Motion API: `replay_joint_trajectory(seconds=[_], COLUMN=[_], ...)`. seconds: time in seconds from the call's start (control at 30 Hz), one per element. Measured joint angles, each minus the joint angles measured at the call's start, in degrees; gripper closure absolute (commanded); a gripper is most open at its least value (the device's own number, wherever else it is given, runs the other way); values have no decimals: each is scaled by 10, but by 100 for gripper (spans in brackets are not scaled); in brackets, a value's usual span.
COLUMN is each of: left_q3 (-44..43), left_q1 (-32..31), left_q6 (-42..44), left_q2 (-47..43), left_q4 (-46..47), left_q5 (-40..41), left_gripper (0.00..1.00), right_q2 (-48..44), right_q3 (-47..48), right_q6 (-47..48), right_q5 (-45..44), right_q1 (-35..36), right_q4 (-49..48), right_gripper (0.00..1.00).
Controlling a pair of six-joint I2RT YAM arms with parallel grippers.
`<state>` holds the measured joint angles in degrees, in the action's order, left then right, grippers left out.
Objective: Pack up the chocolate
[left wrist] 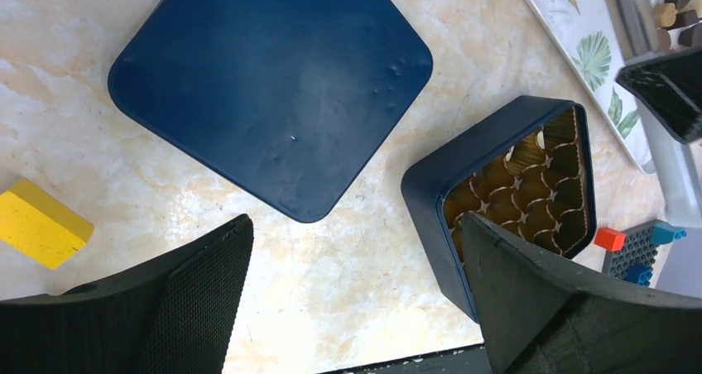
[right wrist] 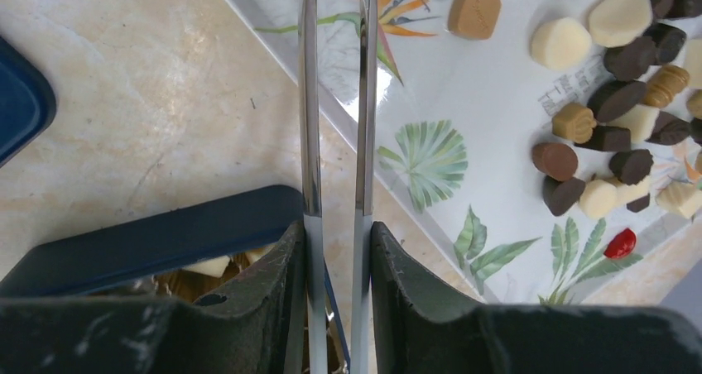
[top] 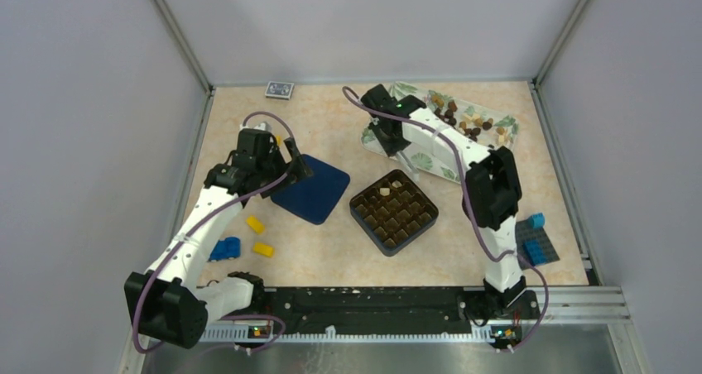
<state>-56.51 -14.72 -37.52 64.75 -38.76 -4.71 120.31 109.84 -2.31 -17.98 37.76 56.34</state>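
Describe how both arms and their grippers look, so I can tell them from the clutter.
Both the left arm and right arm have white links, black joint housings and a purple cable looping alongside. The left gripper and right gripper have broad black fingers with a rough-textured surface.

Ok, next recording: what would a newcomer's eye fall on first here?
The right gripper pinches slim metal tongs that reach out over a leaf-printed tray, where chocolates in dark brown, light brown and cream lie heaped. At the centre of the table sits a dark blue box with a grid of mostly unfilled compartments, its lid flat to its left. The left gripper hangs open close by that lid.
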Motion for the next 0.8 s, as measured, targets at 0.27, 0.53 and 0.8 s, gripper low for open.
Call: replay_joint_trajectory(seconds=[0.27, 0.53, 0.8], left_q3=[0, 0, 0], left_q1=[1, 1, 4], left_q6=[4, 13, 12], left_q2=[0, 4, 3], left_q4=[0, 1, 0], left_q5=[-5, -6, -3], left_gripper=[1, 1, 1], right_q2=[-142, -272, -312], right_q3=[-75, -158, -257], right_q6=[-18, -35, -64], right_q5=[11, 79, 145], right_q1=[0, 47, 132], right_q4=[1, 35, 87], right_gripper=[85, 86, 86])
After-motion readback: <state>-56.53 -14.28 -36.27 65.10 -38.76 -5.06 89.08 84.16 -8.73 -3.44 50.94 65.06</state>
